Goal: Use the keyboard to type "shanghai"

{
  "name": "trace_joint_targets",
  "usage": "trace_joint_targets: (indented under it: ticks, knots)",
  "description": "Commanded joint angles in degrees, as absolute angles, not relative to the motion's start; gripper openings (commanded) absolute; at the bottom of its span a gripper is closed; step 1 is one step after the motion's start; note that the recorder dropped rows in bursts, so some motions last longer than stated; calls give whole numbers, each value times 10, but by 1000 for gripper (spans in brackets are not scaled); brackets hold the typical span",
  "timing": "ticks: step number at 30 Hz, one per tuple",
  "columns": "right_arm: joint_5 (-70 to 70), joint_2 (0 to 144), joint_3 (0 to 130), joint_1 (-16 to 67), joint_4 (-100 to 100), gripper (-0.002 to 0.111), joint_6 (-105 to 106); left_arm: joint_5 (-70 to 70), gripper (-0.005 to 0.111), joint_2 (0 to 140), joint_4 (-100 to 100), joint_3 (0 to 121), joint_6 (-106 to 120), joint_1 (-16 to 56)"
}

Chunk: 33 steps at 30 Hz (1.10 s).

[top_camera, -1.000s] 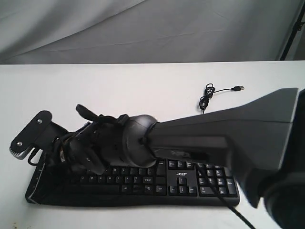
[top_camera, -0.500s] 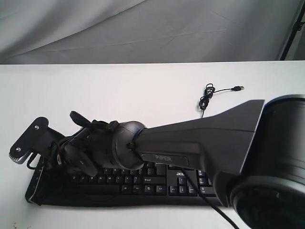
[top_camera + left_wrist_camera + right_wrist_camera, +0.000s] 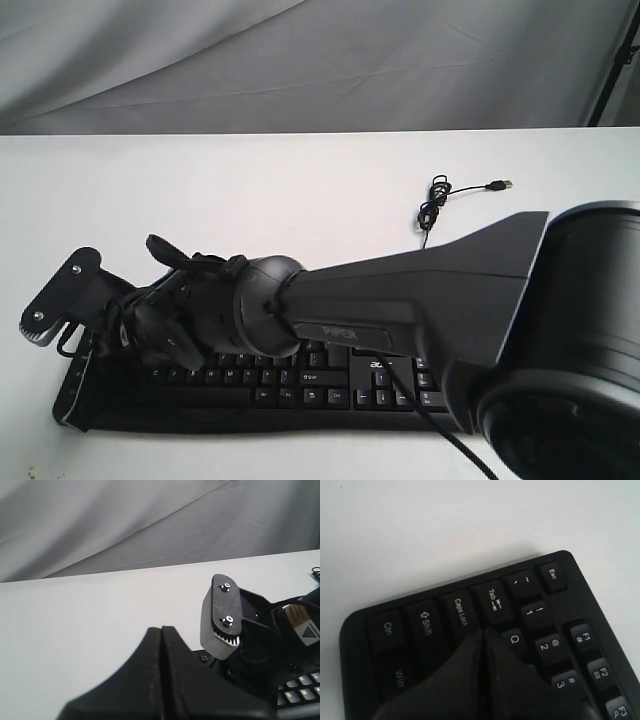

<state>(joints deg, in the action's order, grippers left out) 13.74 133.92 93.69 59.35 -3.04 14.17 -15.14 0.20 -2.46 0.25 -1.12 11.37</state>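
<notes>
Right gripper (image 3: 483,631) is clenched: its two matte black fingers (image 3: 452,680) press into one blunt wedge with a thin seam down the middle, and nothing is held between them. Directly beneath it lies the keyboard (image 3: 426,622), flat black plastic with rounded corners and small white legends. Caps Lock and Tab sit just beyond the tips, with Shift and Ctrl to one side and Q, the number keys and Esc to the other. The close-up is too blurred to tell whether the tips touch a key.

On the other arm, the left gripper (image 3: 161,629) is likewise pressed shut on nothing, its smooth dark fingers (image 3: 135,685) meeting along a straight seam. Only its own wrist view shows it. Just beyond it stands a rounded black plate (image 3: 221,614) with two bright screws and a pale ridged lower edge. A yellow warning label (image 3: 305,630) sits behind the plate.

The exterior view alone shows most of the keyboard's width. It runs back from the right gripper under the right arm (image 3: 430,290), a thick, smooth dark-grey shell tapering to a round joint. That view also shows a thin black cable (image 3: 432,210), loosely coiled on the white table (image 3: 250,180) well away from the right gripper, and creased grey cloth (image 3: 300,60) behind. The key legends are clearest in the right wrist view.
</notes>
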Motion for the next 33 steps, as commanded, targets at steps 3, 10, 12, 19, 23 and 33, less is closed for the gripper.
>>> trace_joint_targets:
  ticks: [3,10,12,19,23,33]
  knots:
    - [183,1298,929,592,-15,0,146,-149,0,0,-25,0,-13,116]
    - [142,1185,788,578,-14,0,96,-149,0,0,-25,0,-13,116]
    - [129,1165,741,572,-24,0,97,-149,0,0,-25,0,-13,116]
    - [84,1155,671,560,-36,0,98,-149,0,0,-25,0,-13,116]
    - [80,1159,671,558,-36,0,103,-149,0,0,-25,0,-13,116]
    - [66,1176,671,552,-30,0,110,-149,0,0,-25,0,-13,116]
